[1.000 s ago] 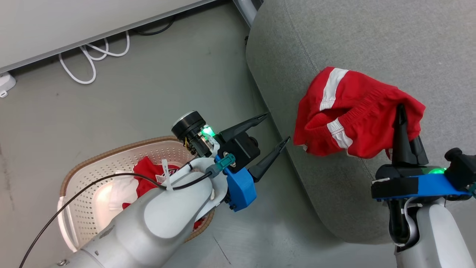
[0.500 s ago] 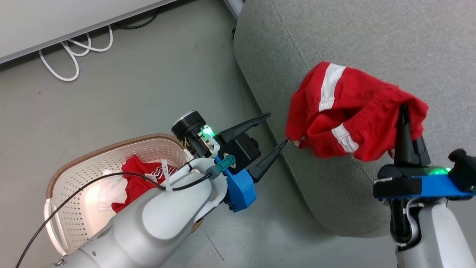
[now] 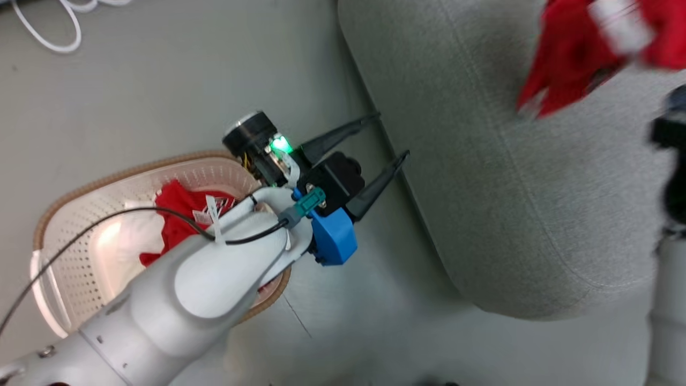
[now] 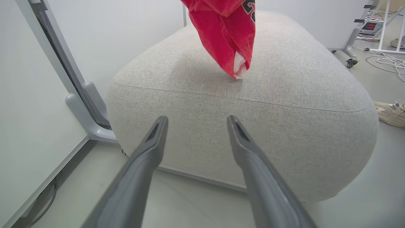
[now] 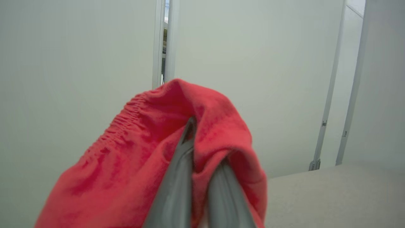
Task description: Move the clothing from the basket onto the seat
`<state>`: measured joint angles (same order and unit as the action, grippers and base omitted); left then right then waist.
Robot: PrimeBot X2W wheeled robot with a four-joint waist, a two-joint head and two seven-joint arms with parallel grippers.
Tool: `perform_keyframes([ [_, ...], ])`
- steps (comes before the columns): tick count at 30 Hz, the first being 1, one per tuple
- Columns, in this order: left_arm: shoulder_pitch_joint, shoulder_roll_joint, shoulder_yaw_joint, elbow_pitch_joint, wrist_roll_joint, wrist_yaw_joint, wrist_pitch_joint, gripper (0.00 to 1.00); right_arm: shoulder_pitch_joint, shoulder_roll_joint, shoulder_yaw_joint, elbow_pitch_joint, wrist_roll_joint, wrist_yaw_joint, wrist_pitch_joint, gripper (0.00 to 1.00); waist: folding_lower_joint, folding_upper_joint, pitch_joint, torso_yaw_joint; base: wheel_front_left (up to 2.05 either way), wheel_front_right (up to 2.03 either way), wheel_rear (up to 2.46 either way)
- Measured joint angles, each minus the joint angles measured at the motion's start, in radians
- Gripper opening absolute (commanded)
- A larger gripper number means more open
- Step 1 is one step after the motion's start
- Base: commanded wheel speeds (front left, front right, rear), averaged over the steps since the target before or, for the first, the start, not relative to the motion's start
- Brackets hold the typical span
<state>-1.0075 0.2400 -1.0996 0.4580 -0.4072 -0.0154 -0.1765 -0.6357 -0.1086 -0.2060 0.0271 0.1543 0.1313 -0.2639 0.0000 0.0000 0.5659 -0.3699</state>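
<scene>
My right gripper (image 5: 202, 148) is shut on a red garment (image 5: 152, 164) with an elastic waistband. In the left wrist view that garment (image 4: 227, 34) hangs above the grey seat (image 4: 240, 104), its lower tip at the cushion top. It is a red blur (image 3: 579, 48) at the head view's upper right, over the seat (image 3: 509, 187). My left gripper (image 3: 392, 135) is open and empty, held beside the seat's edge, and its fingers (image 4: 152, 142) point at the cushion's side. The cream basket (image 3: 107, 179) sits on the floor at the left, holding a second red and white garment (image 3: 177, 220) partly hidden by my left arm.
A white cable (image 3: 43, 32) loops on the floor at the far left. A white panel on a grey foot (image 4: 85, 107) stands left of the seat. A shoe (image 4: 390, 112) and loose cables (image 4: 379, 60) lie on the floor to the seat's right.
The right arm has swung the red garment up and farther over the seat, now blurred with motion. The head camera has shifted. The left gripper stays open by the seat's edge.
</scene>
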Motion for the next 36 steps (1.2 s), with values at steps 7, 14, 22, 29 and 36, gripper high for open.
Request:
perform_keyframes([
  [7, -0.062, 0.055, 0.008, -0.071, 0.027, 0.008, 0.039, 1.0, -0.17, -0.111, -0.185, -0.054, 0.012, 0.0, 0.0, 0.0, 0.0001, 0.0, 0.126, 0.011, 0.0, 0.0, 0.0],
  [14, -0.114, 0.111, 0.008, -0.152, 0.054, 0.014, 0.087, 1.0, -0.271, -0.267, -0.284, 0.051, 0.048, 0.0, 0.0, 0.0, 0.0001, 0.0, 0.247, 0.019, 0.0, 0.0, 0.0],
  [22, -0.158, 0.136, 0.012, -0.233, 0.069, 0.023, 0.127, 1.0, -0.307, -0.333, -0.282, 0.234, 0.049, 0.0, 0.0, 0.0, 0.0002, 0.0, 0.351, 0.036, 0.0, 0.0, 0.0],
  [29, -0.162, 0.147, 0.01, -0.252, 0.072, 0.031, 0.131, 1.0, -0.307, -0.308, -0.278, 0.381, 0.031, 0.0, 0.0, 0.0, 0.0001, 0.0, 0.387, 0.061, 0.0, 0.0, 0.0],
  [36, -0.161, 0.153, 0.008, -0.25, 0.065, 0.036, 0.121, 1.0, -0.268, -0.232, -0.273, 0.454, 0.012, 0.0, 0.0, 0.0, 0.0001, 0.0, 0.383, 0.073, 0.0, 0.0, 0.0],
])
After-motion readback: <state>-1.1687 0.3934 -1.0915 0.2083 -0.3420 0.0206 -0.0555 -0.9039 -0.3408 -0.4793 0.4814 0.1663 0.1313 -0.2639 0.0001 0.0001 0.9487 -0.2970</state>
